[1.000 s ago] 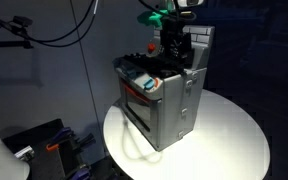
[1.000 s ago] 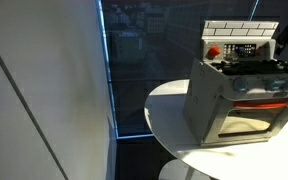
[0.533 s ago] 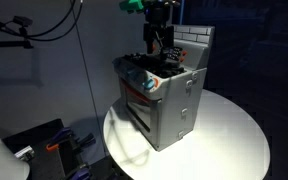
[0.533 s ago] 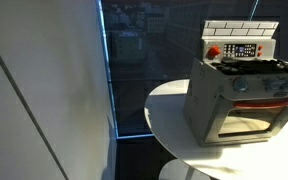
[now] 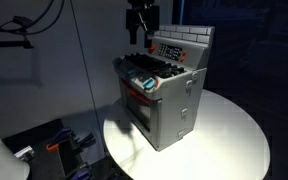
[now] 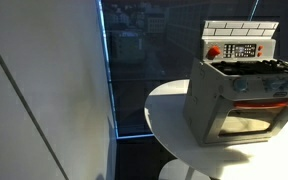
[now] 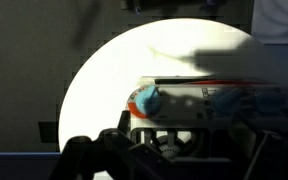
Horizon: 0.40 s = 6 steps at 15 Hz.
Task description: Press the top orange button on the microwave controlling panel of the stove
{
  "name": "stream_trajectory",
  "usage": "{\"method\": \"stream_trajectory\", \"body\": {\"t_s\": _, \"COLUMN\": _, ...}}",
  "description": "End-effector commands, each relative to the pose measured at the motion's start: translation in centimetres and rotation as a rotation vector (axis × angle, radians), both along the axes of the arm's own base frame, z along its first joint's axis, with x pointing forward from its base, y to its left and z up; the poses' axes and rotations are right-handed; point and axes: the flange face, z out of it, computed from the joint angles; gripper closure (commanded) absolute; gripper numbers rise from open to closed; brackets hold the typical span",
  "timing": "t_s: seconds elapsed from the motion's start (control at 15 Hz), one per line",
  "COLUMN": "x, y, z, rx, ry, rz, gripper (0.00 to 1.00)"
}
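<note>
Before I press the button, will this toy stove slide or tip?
Probably slides: the toy stove looks like light plastic, apparently loose on the smooth white table. Tipping seems possible too, since the panel sits high at its back.

Toy stove on a round table, seen from the front corner.

The grey stove (image 6: 224, 95) stands on the round white table (image 6: 169, 115), its right side cut off by the frame edge. A control panel (image 6: 241, 49) sits in the upright back panel, with a round orange-red button (image 6: 213, 51) at its left end and rows of small keys beside it. An orange-red handle (image 6: 262, 103) crosses the oven door above its lit window (image 6: 246, 126). A dark window (image 6: 134, 70) lies behind; a pale wall (image 6: 39, 90) fills the left.
</note>
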Motion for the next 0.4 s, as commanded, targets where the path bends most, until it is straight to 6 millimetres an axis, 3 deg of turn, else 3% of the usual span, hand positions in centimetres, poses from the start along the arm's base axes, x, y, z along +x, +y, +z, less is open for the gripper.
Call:
{"method": "stream_trajectory", "body": {"t_s": 0.0, "x": -1.89, "y": 0.27, "z": 1.07, "rx": -0.020, "ry": 0.001, "rz": 0.031, "gripper": 0.00}}
{"method": "stream_trajectory", "body": {"t_s": 0.33, "x": -1.06, "y": 0.18, "z": 0.64, "rx": -0.004, "ry": -0.002, "rz": 0.006, "gripper": 0.00}}
